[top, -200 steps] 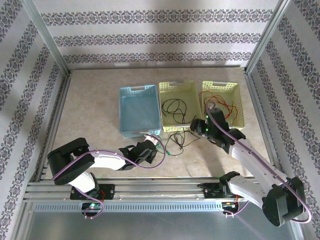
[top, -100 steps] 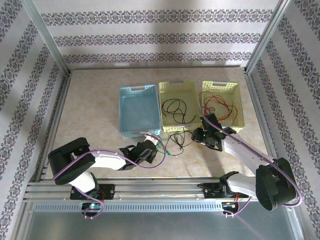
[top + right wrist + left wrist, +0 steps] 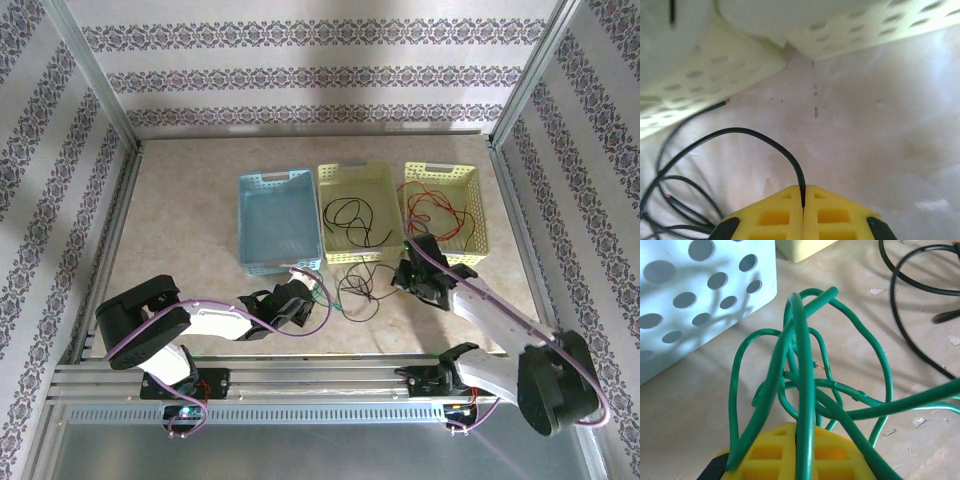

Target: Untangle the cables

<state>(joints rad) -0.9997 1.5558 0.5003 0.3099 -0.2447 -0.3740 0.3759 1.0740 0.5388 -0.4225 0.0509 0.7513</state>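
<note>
1. My right gripper (image 3: 803,192) pinches the black cable (image 3: 757,134) tight; my left gripper (image 3: 799,447) clamps the green cable (image 3: 802,355).
2. Both cables loop over the tabletop (image 3: 880,125) near the baskets (image 3: 740,57).
3. They look light, floppy and springy; I'd take hold near a free end.

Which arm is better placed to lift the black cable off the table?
Right. The right claw is shut on the black cable; the left claw is occupied, shut on the green cable.
</note>
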